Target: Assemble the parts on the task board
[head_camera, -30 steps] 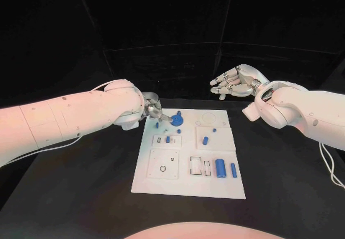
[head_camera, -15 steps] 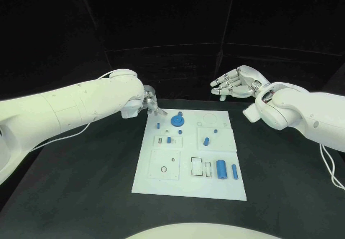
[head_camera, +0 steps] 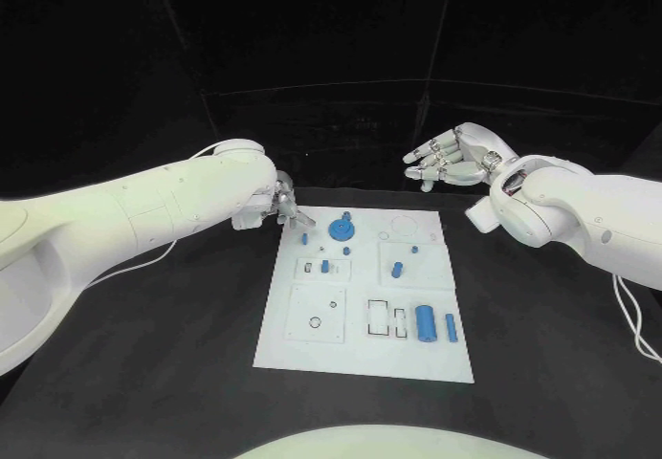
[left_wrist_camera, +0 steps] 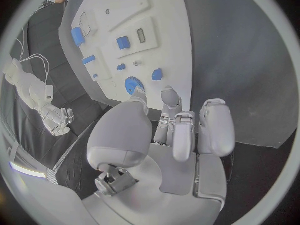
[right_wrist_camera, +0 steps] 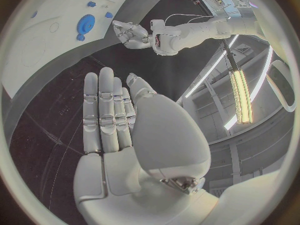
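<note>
Left hand [head_camera: 283,204] is hovering at the far-left corner of the task board [head_camera: 362,356], fingers curled in loosely over the edge, and I honestly can't tell if it's pinching something tiny or nothing. Right hand [head_camera: 452,157] is parked well off beyond the board, fingers together, holding nothing. Just beside the left fingertips sit a small blue part [head_camera: 302,232] and the blue round disc [head_camera: 341,229]. Looks like the pick-up stage for that corner; next move probably needs a careful pinch on the small piece. Two blue cylinders [head_camera: 427,323] lie in the near-right section, a few small pieces mid-board.
</note>
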You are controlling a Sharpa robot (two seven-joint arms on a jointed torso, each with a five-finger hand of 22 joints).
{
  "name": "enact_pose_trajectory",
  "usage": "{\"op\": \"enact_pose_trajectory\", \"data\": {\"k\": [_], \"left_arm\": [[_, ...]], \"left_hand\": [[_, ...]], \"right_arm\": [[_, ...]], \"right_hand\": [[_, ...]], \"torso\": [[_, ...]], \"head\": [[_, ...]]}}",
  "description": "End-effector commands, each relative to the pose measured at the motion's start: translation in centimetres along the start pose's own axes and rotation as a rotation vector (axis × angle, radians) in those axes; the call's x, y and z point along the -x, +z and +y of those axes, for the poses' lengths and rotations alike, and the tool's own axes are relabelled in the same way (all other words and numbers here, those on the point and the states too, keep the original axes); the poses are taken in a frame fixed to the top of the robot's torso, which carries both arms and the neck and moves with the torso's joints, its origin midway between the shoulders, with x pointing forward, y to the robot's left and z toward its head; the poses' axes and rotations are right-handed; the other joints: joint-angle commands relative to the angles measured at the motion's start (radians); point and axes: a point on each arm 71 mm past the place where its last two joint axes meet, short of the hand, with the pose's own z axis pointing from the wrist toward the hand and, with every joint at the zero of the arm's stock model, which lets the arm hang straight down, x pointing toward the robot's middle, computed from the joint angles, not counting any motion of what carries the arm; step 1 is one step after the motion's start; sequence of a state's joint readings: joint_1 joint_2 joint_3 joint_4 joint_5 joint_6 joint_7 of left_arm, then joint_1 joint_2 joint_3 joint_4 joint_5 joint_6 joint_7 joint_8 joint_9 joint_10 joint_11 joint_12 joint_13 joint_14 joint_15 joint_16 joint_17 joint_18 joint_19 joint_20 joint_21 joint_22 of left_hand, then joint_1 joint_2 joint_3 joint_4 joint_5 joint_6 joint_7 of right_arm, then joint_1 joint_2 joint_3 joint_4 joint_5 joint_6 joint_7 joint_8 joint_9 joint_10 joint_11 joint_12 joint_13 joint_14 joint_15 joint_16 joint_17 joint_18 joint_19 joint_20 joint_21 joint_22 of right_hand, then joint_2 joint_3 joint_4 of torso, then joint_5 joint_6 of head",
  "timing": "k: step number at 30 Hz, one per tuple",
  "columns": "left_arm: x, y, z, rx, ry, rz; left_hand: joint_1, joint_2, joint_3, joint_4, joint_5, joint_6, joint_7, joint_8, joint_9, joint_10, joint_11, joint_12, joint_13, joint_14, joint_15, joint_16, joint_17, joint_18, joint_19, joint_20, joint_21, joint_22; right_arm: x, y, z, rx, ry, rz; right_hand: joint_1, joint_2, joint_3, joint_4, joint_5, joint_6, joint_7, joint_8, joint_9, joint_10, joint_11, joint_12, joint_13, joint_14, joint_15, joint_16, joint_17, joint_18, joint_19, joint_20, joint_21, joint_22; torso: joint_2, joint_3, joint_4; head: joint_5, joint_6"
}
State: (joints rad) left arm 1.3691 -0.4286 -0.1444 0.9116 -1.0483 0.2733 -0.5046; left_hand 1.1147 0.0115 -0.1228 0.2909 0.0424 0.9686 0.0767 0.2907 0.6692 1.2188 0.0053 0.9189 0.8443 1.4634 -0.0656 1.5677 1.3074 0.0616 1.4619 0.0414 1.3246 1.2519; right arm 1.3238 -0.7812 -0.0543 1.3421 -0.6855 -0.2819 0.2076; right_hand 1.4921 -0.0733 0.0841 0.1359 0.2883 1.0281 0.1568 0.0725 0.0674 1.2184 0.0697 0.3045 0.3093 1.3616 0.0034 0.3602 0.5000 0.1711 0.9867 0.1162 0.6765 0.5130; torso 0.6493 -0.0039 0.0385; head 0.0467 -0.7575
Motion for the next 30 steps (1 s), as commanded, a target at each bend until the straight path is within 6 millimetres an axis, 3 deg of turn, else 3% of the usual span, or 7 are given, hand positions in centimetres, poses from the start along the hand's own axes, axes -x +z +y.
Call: {"op": "enact_pose_trajectory", "data": {"k": [1,18,30], "left_arm": [[-0.1,0.2,-0.1,-0.013,0.015,0.01],[-1.2,1.1,-0.5,-0.015,0.023,0.046],[-1.4,1.4,-0.5,-0.009,0.022,0.054]], "left_hand": [[-0.007,0.002,-0.009,0.0,0.006,0.009,0.001,0.002,-0.002,0.009,-0.003,0.007,0.003,0.107,0.003,0.003,0.263,0.007,0.01,0.003,0.005,0.003],[0.015,0.012,-0.025,-0.008,0.006,0.033,-0.007,0.014,-0.006,0.018,-0.009,0.018,0.009,0.107,-0.002,0.003,0.263,0.004,0.015,-0.001,0.017,0.019],[0.056,0.026,-0.025,-0.018,0.006,0.04,-0.01,0.019,-0.008,0.021,-0.012,0.02,0.007,0.107,-0.005,0.003,0.263,0.004,0.016,-0.004,0.018,0.022]], "right_arm": [[0.0,0.1,0.2,0.013,0.0,0.004],[-0.3,0.3,0.4,0.018,0.002,0.013],[-0.4,0.4,0.4,0.021,0.003,0.016]], "right_hand": [[-0.008,0.001,0.0,0.005,0.007,0.002,0.001,-0.004,-0.001,0.004,0.001,-0.005,-0.001,0.005,0.002,-0.005,0.001,0.011,0.007,0.001,-0.004,-0.002],[-0.008,0.001,0.002,0.005,0.008,0.001,0.001,-0.004,-0.001,0.004,0.001,-0.005,-0.002,0.006,0.002,-0.006,0.002,0.011,0.007,0.001,-0.005,-0.002],[-0.008,0.002,0.003,0.005,0.009,0.002,0.001,-0.004,-0.001,0.004,0.001,-0.005,-0.002,0.007,0.002,-0.007,0.002,0.011,0.007,0.001,-0.005,-0.002]], "torso": [[-0.001,0.002,0.0012],[-0.002,0.0017,0.0011],[-0.001,0.0018,0.0014]], "head": [[-0.001,0.0],[-0.002,-0.009],[-0.003,-0.006]]}}
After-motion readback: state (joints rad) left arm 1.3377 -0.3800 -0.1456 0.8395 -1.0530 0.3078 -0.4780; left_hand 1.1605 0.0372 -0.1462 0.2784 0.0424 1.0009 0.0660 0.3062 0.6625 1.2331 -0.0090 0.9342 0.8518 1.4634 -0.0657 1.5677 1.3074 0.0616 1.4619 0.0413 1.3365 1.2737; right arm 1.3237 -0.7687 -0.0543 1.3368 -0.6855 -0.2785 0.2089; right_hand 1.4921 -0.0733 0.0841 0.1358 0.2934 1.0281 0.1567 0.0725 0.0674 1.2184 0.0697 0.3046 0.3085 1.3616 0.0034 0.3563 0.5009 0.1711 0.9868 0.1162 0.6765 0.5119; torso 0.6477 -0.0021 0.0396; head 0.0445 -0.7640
